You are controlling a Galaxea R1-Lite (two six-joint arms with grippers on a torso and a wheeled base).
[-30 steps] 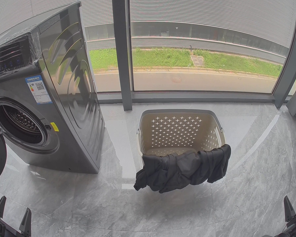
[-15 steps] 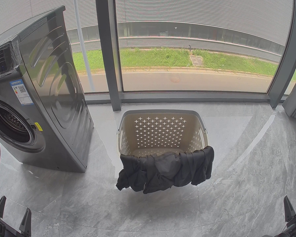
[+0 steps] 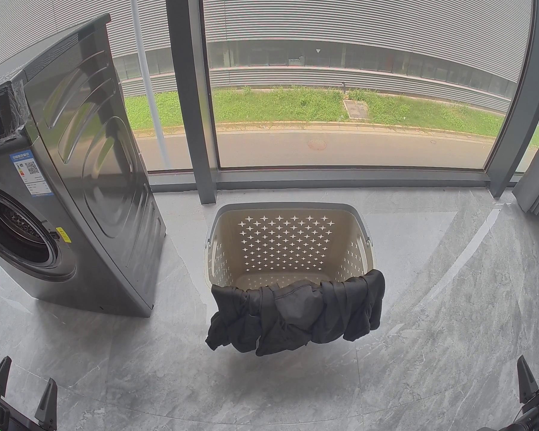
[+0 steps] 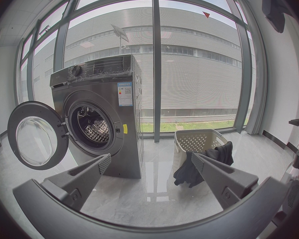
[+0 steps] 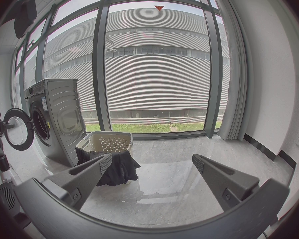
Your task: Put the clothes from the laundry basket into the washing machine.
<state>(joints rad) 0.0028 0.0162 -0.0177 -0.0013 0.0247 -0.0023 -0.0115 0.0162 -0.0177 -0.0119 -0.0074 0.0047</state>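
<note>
From the head we judge nothing loaded yet, the clothes [image 3: 293,321] draped over the rim of the basket [image 3: 287,206] beside the washer [image 3: 96,169]; the left wrist shows our left gripper [image 4: 150,156] spread wide and empty, the right wrist the right gripper [image 5: 151,158] likewise, both short of the basket.

Laundry corner: washing machine [image 3: 60,169], laundry basket [image 3: 288,243]

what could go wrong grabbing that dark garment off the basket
The dark garment hangs over the laundry basket's near rim, so a sideways pull might tip or drag the basket. The open door of the washing machine juts out beside the drum; the left hand could clip it while carrying the trailing cloth.
</note>
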